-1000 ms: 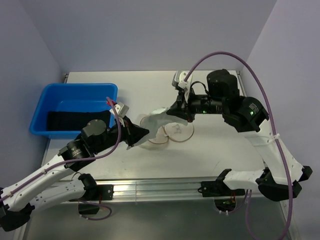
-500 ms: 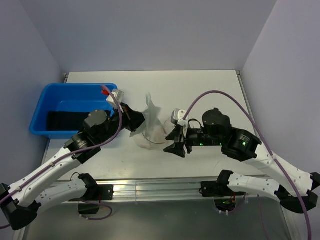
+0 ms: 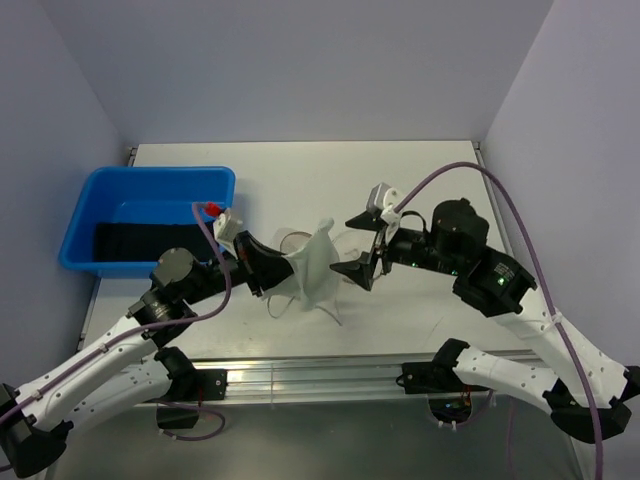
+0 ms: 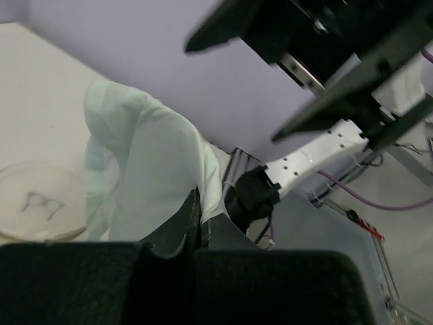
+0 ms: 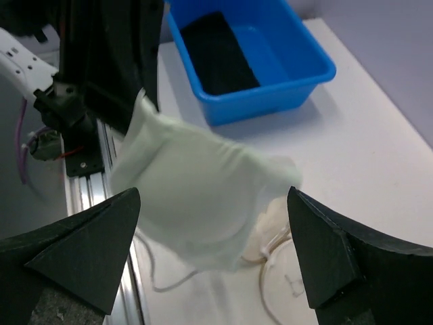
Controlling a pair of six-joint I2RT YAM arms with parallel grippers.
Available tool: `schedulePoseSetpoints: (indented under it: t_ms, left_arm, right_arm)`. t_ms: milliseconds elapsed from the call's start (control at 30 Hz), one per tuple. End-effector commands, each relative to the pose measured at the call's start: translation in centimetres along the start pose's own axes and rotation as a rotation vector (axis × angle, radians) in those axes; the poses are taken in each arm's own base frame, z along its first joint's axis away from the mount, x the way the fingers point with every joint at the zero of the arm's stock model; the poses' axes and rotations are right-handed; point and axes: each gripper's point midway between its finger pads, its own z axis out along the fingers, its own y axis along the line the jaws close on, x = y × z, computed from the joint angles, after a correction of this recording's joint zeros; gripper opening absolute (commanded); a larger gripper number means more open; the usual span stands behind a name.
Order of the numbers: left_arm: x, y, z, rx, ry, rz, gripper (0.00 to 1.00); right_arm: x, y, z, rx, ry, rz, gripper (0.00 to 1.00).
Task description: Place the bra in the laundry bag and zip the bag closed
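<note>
The step in hand was the loading: the bra was not yet in the laundry bag, and the zip was untouched. The left claw was pressed together on one edge of the bra, holding it up clear of the worktop. The garment hung just beyond that claw's tips, between the two claws. The right claw stood spread wide, just beside the bra's far edge and holding nothing.

The bag lay flat on the worktop below and just behind the left claw's tips, partly hidden by the hanging fabric. Whether its mouth was open could not be told. The next move probably called for the bra to be brought down over the bag's opening. The free right claw looked well placed either to take a second hold on the fabric or to steady the rim.

The bra looked soft and pale, white with a faint green-blue cast. It was bunched and folded at the pinch, its lower corners drooping to points and a thin strap trailing beneath.
</note>
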Motion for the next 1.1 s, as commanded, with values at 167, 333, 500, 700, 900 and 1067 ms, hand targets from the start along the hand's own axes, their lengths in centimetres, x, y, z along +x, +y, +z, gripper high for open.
schedulePoseSetpoints:
  t_ms: [167,333,500,700,900,1067]
  left_arm:
    - [-0.7,-9.4,-3.2,0.554,-0.057,0.179,0.00]
    - [-1.0,-11.0,-4.0,0.645,-0.045,0.221,0.00]
    - [-0.7,-12.3,-4.7,0.740,-0.017,0.209,0.00]
    - [-0.9,-11.6,-4.2,0.691,-0.025,0.215,0.00]
    - [-1.1,-11.3,-4.0,0.657,-0.036,0.213,0.00]
    - [-0.8,-10.4,-3.5,0.612,-0.033,0.191,0.00]
  right_arm:
    - [-4.1,4.1,-1.9,-0.379,-0.053,-0.198,0.99]
    - [-3.5,6.7,-2.3,-0.566,-0.040,-0.174,0.98]
    - [-3.4,7.1,-1.9,-0.602,-0.033,-0.171,0.99]
    - [-1.5,10.0,-0.7,-0.706,0.011,-0.095,0.99]
    - [-0.1,10.9,-0.4,-0.690,-0.032,-0.020,0.83]
    - [-0.5,10.6,-0.1,-0.632,-0.102,0.029,0.54]
